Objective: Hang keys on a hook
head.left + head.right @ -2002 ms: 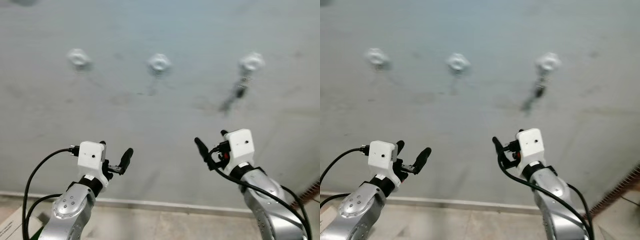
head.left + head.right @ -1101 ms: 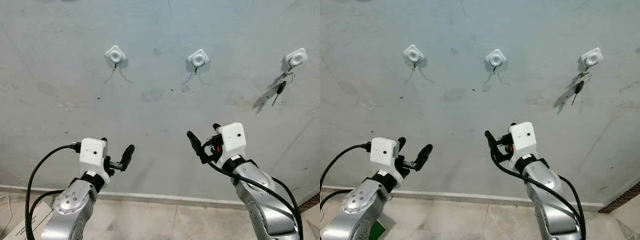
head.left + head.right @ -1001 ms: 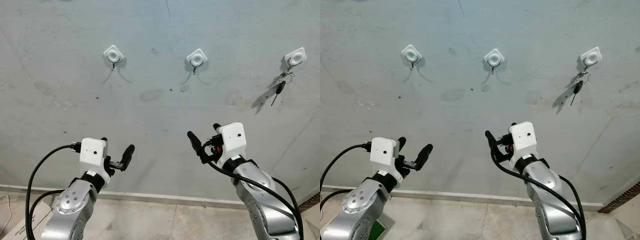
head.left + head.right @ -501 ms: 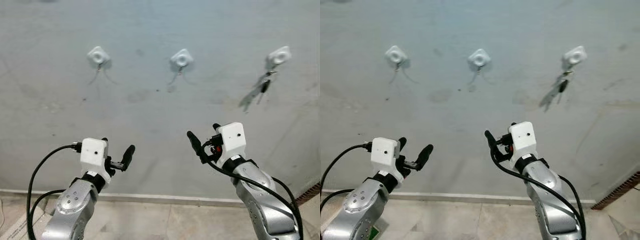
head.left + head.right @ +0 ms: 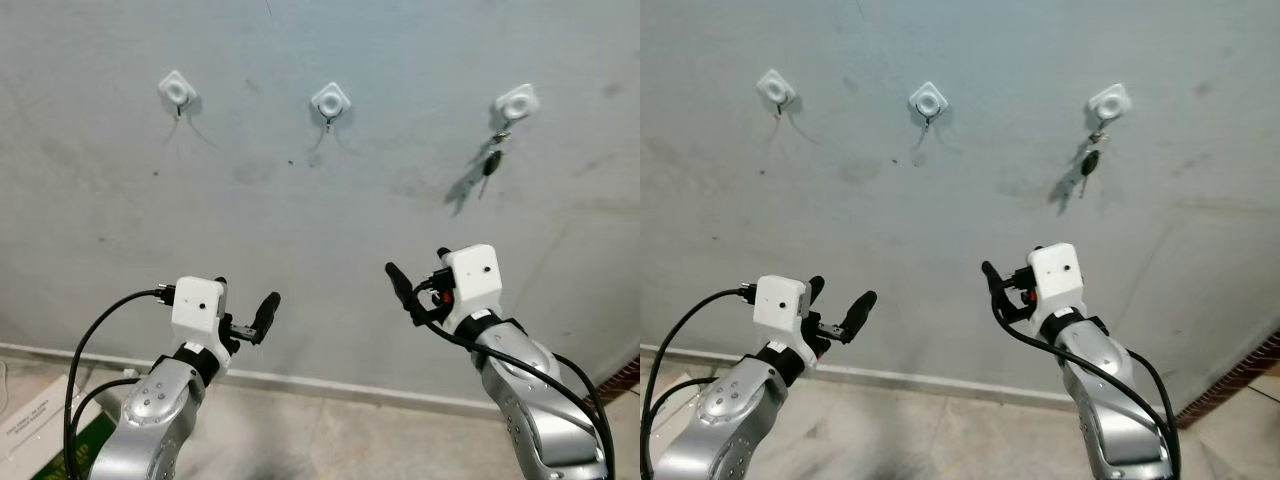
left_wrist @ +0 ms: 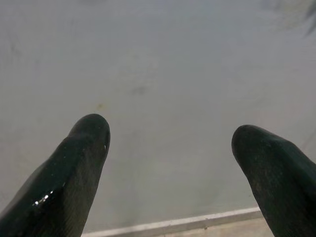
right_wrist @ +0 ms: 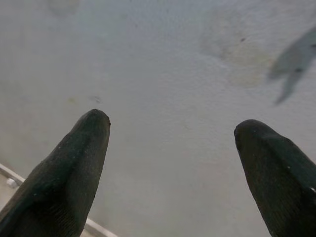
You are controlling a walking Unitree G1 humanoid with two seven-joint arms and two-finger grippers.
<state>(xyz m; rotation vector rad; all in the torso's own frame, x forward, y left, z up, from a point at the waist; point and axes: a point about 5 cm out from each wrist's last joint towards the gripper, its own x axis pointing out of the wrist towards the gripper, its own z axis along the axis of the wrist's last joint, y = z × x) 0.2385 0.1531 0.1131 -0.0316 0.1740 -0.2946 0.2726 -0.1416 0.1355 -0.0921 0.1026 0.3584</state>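
Three white hooks sit in a row on the grey wall: left hook (image 5: 177,88), middle hook (image 5: 330,99), right hook (image 5: 517,102). A small bunch of keys (image 5: 491,161) with a dark head hangs from the right hook, casting a shadow to its left. My left gripper (image 5: 245,300) is raised low before the wall, open and empty, well below the hooks. My right gripper (image 5: 420,268) is also open and empty, below and left of the keys. In the wrist views, both pairs of black fingers (image 6: 74,173) (image 7: 69,168) are spread with bare wall between them.
A pale skirting strip (image 5: 330,385) runs along the wall's foot above a tiled floor. A brick edge (image 5: 628,372) shows at the far right. A green and white flat item (image 5: 55,450) lies on the floor at the lower left.
The camera has shifted, so the hooks and keys now sit further left in the picture. Both grippers stay open and keep much the same raised pose. The keys still hang on the right hook.
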